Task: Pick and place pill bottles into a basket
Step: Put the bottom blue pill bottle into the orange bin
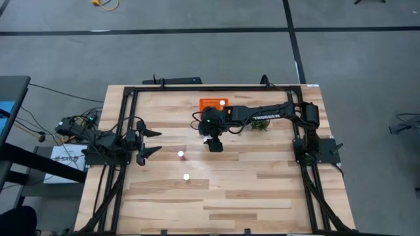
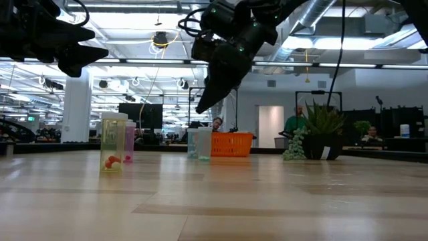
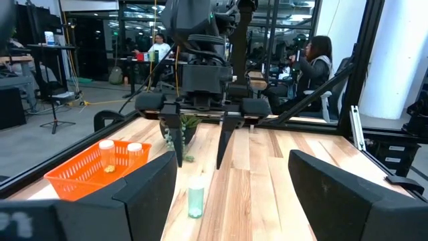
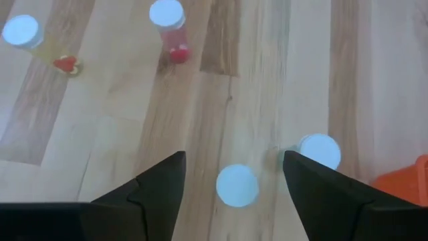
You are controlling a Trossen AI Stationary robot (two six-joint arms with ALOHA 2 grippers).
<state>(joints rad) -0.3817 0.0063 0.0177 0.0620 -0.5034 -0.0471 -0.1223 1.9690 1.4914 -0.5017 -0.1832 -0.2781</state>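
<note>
We see the left gripper (image 1: 156,142) parked open-fingered at the table's left edge. The right gripper (image 4: 231,175), fingers spread wide, hovers above two white-capped clear plastic pill bottles (image 4: 237,185), one directly between its fingers. Just beyond its right finger lies the bright orange rectangular plastic basket (image 4: 409,181).

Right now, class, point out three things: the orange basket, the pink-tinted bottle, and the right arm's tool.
orange basket (image 3: 80,173), left wrist view, front mesh wall.
pink-tinted bottle (image 4: 167,13), right wrist view, white cap.
right arm's tool (image 4: 234,175), right wrist view, midway between its open fingertips.
</note>
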